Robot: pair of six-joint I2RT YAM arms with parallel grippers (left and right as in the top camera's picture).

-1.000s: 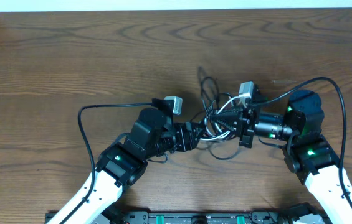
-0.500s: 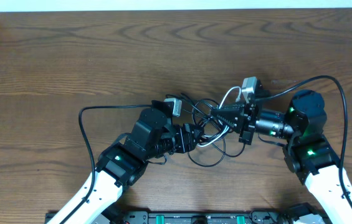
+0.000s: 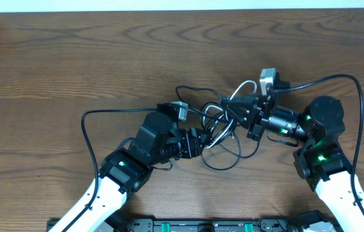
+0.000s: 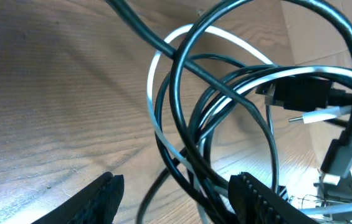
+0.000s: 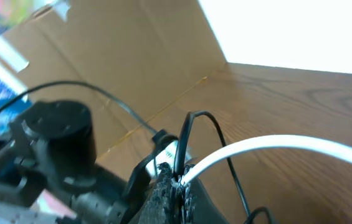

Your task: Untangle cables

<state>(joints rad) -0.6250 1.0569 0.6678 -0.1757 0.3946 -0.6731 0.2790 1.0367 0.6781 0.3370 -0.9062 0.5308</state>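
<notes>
Jaws of the right gripper (image 5: 177, 183) pinch the cables (image 3: 219, 125), probably to draw strands free; the left gripper (image 4: 179, 182) gapes loosely around them.

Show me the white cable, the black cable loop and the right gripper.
white cable (image 5: 288, 142), right wrist view, middle of its arc.
black cable loop (image 4: 173, 93), left wrist view, the loop's left side.
right gripper (image 5: 177, 183), right wrist view, fingertips shut on the white cable.

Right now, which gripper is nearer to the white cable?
Right. The right gripper is clamped on the white cable, which comes out of its shut jaws. The left gripper is open; the white cable only passes between its jaws, ungripped.
</notes>
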